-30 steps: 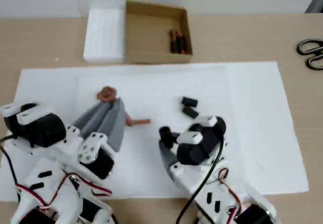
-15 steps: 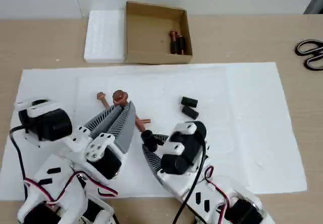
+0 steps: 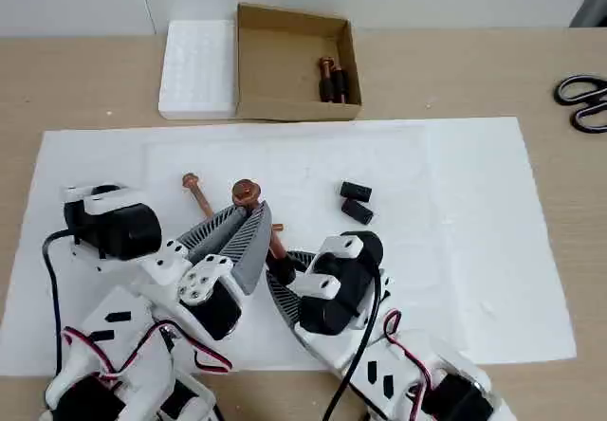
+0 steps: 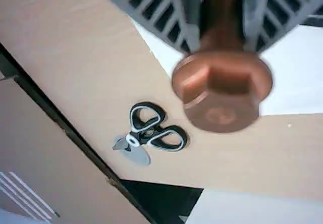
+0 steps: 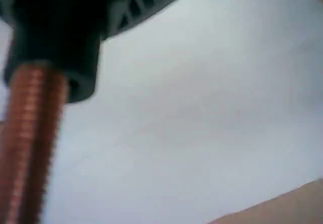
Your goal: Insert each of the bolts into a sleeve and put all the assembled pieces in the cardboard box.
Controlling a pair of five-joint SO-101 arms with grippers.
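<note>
The copper bolt, hex-headed and threaded, sits left of centre in the high view. It is clamped by the left gripper, its head jutting beyond the fingertips. Its threaded end enters the black sleeve, clenched in the right gripper.

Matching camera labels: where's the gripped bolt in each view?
High view: the bolt slants at lower centre, head just past the left gripper, tip in the black sleeve.
Left wrist view: its head looms close, poking out of the gripper, scissors behind.
Right wrist view: its threaded shaft runs into the sleeve.
Shared landmark: the white sheet.
</note>
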